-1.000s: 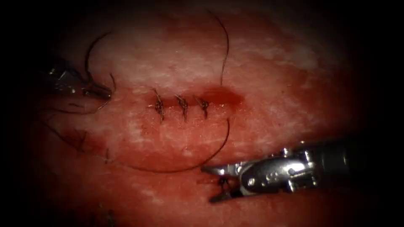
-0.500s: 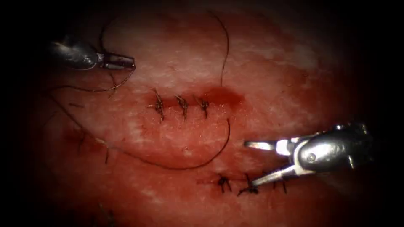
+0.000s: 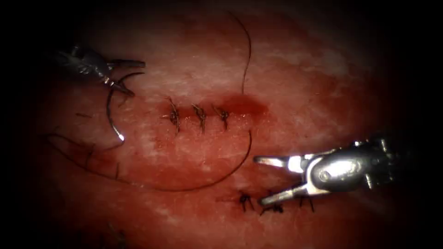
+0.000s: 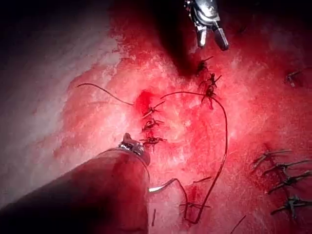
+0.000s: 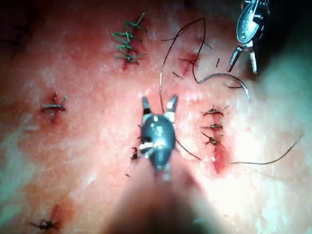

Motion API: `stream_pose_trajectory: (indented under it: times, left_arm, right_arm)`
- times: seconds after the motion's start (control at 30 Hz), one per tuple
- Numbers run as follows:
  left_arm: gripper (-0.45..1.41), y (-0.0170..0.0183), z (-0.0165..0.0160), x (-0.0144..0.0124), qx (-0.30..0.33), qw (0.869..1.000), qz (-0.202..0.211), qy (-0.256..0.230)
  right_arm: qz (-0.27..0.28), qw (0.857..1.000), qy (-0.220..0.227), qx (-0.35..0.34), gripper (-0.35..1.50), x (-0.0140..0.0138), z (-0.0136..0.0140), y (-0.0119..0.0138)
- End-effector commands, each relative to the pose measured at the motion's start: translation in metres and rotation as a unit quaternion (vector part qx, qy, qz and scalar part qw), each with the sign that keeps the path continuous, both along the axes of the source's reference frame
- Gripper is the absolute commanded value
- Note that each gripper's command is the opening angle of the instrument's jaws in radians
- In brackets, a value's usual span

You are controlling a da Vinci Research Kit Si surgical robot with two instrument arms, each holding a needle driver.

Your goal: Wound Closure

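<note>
Though agape, left tool [image 3: 137, 78], right tool [image 3: 258, 180] empty.

In the endoscope view the light falls on the middle of the tissue [image 3: 286, 78] and fades to black at every edge. The right tool [image 3: 267, 180] shines with white glare. The left tool [image 3: 131, 77] sits in dim shadow, and its shaft looks blurry up close

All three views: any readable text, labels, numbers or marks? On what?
None readable in any view.
Left pincer: bare metal, no marking legible; jaws open, needle lying free on the tissue.
Right pincer: bare metal, no marking legible; jaws open, holding nothing.
</note>
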State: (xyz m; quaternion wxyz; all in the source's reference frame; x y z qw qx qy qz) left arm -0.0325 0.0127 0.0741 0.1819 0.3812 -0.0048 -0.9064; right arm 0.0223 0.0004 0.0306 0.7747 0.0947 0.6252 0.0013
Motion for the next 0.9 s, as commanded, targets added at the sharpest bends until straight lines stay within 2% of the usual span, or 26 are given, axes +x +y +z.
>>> stream_pose_trajectory:
  times: [0.03, 0.1, 0.17, 0.2, 0.23, 0.27, 0.3, 0.33, 0.43, 0.47, 0.53, 0.57, 0.73, 0.9]
  left_arm:
    - [-0.13, -0.0010, 0.0008, -0.0009, -0.001, 1.000, 0.026, 0.001]
    - [-0.13, -0.0022, 0.0009, -0.0014, -0.003, 0.996, 0.084, 0.000]
    - [-0.15, -0.0035, 0.0010, -0.0017, 0.009, 0.993, 0.119, 0.009]
    - [-0.27, -0.0050, 0.0012, -0.0020, 0.028, 0.990, 0.137, 0.031]
    - [-0.27, -0.0050, 0.0012, -0.0020, 0.028, 0.990, 0.137, 0.031]
    - [-0.06, -0.0062, 0.0013, -0.0020, 0.103, 0.990, 0.051, 0.087]
    - [0.04, -0.0067, 0.0014, -0.0020, 0.121, 0.986, 0.010, 0.117]
    - [0.20, -0.0076, 0.0015, -0.0022, 0.148, 0.974, -0.058, 0.164]
    - [0.47, -0.0085, 0.0017, -0.0023, 0.223, 0.942, -0.155, 0.196]
    - [0.57, -0.0088, 0.0017, -0.0022, 0.256, 0.923, -0.197, 0.208]
    - [0.57, -0.0094, 0.0018, -0.0021, 0.289, 0.902, -0.233, 0.223]
    - [0.57, -0.0097, 0.0020, -0.0020, 0.310, 0.884, -0.259, 0.234]
    - [0.51, -0.0109, 0.0026, -0.0011, 0.346, 0.835, -0.304, 0.300]
    - [0.37, -0.0123, 0.0033, 0.0001, 0.352, 0.810, -0.316, 0.347]
  right_arm:
    - [-0.001, 1.000, 0.000, 0.000, 0.68, 0.0006, 0.0005, -0.0009]
    - [-0.001, 1.000, 0.000, 0.000, 0.68, 0.0006, 0.0006, -0.0010]
    - [-0.001, 1.000, 0.000, -0.001, 0.68, 0.0007, 0.0008, -0.0010]
    - [0.000, 1.000, 0.000, -0.002, 0.68, 0.0008, 0.0009, -0.0011]
    - [0.000, 1.000, 0.000, -0.002, 0.68, 0.0008, 0.0009, -0.0011]
    - [0.000, 1.000, -0.001, 0.000, 0.68, 0.0009, 0.0011, -0.0012]
    - [0.000, 1.000, -0.001, 0.000, 0.68, 0.0010, 0.0012, -0.0012]
    - [0.000, 1.000, -0.004, 0.002, 0.68, 0.0012, 0.0013, -0.0014]
    - [-0.001, 1.000, -0.007, 0.003, 0.69, 0.0014, 0.0015, -0.0016]
    - [-0.001, 1.000, -0.007, 0.006, 0.69, 0.0015, 0.0015, -0.0017]
    - [-0.001, 1.000, -0.009, 0.005, 0.69, 0.0016, 0.0016, -0.0017]
    - [-0.001, 1.000, -0.009, 0.005, 0.69, 0.0016, 0.0017, -0.0017]
    - [-0.003, 1.000, -0.013, 0.004, 0.68, 0.0017, 0.0019, -0.0018]
    - [-0.005, 1.000, -0.015, 0.003, 0.68, 0.0019, 0.0021, -0.0020]
